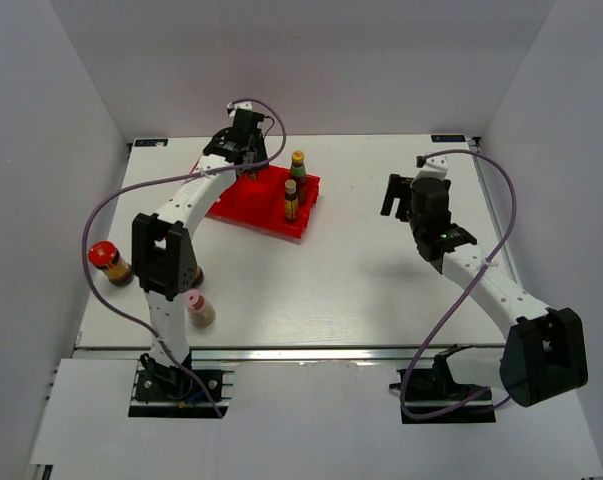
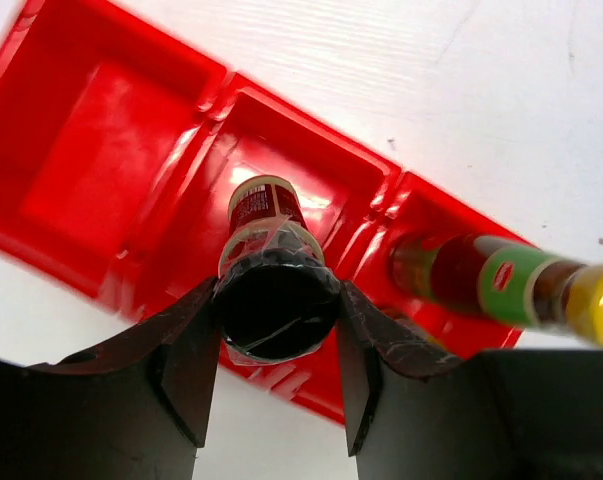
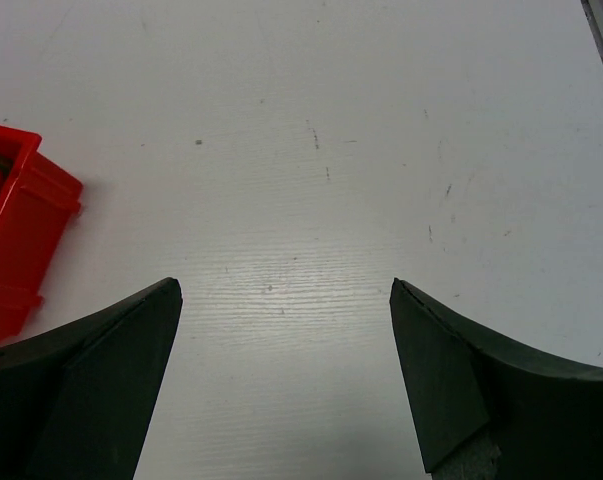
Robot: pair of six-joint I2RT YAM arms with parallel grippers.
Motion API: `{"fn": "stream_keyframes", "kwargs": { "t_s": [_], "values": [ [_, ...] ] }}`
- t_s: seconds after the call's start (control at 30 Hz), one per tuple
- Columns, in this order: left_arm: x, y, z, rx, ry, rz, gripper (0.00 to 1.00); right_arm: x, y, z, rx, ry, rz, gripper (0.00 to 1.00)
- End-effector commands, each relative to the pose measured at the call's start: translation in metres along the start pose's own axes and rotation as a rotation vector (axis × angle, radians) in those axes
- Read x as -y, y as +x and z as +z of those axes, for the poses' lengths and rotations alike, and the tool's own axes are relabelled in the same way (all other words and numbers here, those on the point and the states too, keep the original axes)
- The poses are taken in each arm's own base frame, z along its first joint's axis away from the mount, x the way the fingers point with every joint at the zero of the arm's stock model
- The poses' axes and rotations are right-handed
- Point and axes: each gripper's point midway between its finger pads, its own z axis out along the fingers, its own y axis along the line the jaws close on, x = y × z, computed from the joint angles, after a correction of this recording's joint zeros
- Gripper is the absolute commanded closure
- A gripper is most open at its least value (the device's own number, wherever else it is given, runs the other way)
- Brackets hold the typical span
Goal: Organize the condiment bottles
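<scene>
Table point(image 1: 381, 290), red tray point(image 1: 239, 205), two bottles point(image 1: 298, 165) point(image 1: 291, 198) inside; left fingers point(image 2: 186, 350) round dark-capped bottle point(image 2: 276, 300), right fingers point(image 3: 111, 370) wide, empty.

A robot lab test cell: plain white walls point(image 1: 331, 60) box in a white table point(image 1: 381, 290) filling the frame's centre.

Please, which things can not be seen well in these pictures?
- Top view: the left gripper mostly covers the dark-capped bottle it holds.
- Left wrist view: that bottle's own body hides whether its base touches the red tray.
- Left wrist view: the yellow-capped bottle is blurred, its cap cut by the right edge.
- Right wrist view: the left edge cuts the tray.
</scene>
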Motion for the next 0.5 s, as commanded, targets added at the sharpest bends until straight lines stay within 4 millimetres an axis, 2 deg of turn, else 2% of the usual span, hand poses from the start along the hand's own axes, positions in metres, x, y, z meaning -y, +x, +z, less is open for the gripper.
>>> {"fn": "stream_keyframes", "kwargs": {
  "t_s": [0.0, 0.03, 0.1, 0.17, 0.47],
  "values": [
    [0.030, -0.045, -0.003, 0.077, 0.129, 0.031, 0.83, 0.006, -0.004, -0.003, 0.017, 0.009, 0.064, 0.11],
    [0.030, -0.031, 0.012, 0.027, 0.117, 0.050, 0.83, 0.008, -0.004, -0.002, 0.015, 0.014, 0.065, 0.11],
    [0.030, -0.037, 0.016, 0.031, 0.111, 0.062, 0.83, 0.012, -0.001, -0.001, 0.001, 0.025, 0.064, 0.11],
    [0.028, -0.028, 0.024, 0.006, 0.095, 0.072, 0.83, 0.012, 0.000, 0.000, -0.004, 0.027, 0.065, 0.11],
    [0.019, -0.011, 0.033, -0.048, 0.082, 0.070, 0.83, 0.015, 0.003, 0.003, -0.022, 0.039, 0.066, 0.11]
  ]
}}
